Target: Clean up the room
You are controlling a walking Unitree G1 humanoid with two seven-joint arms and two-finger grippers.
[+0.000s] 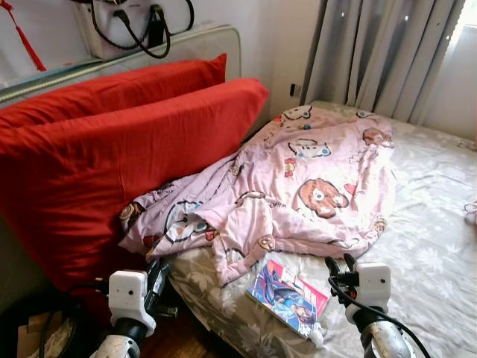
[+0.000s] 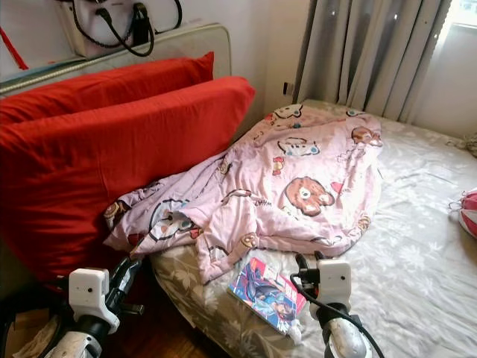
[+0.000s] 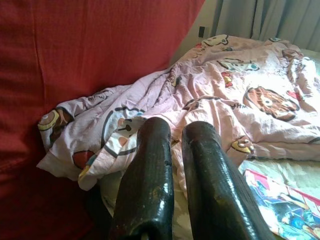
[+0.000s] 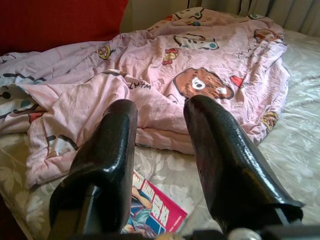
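A pink cartoon-print blanket [image 1: 298, 186] lies crumpled across the bed [image 1: 432, 246], bunched against two large red pillows [image 1: 112, 149] at the headboard end; its print shows bears and other characters. A colourful book [image 1: 287, 296] lies flat on the grey floral sheet, just beside the blanket's near edge. My left gripper [image 3: 172, 145] hovers near the pillow-side blanket corner, jaws narrowly parted. My right gripper [image 4: 160, 125] hovers above the book, jaws wide, holding nothing.
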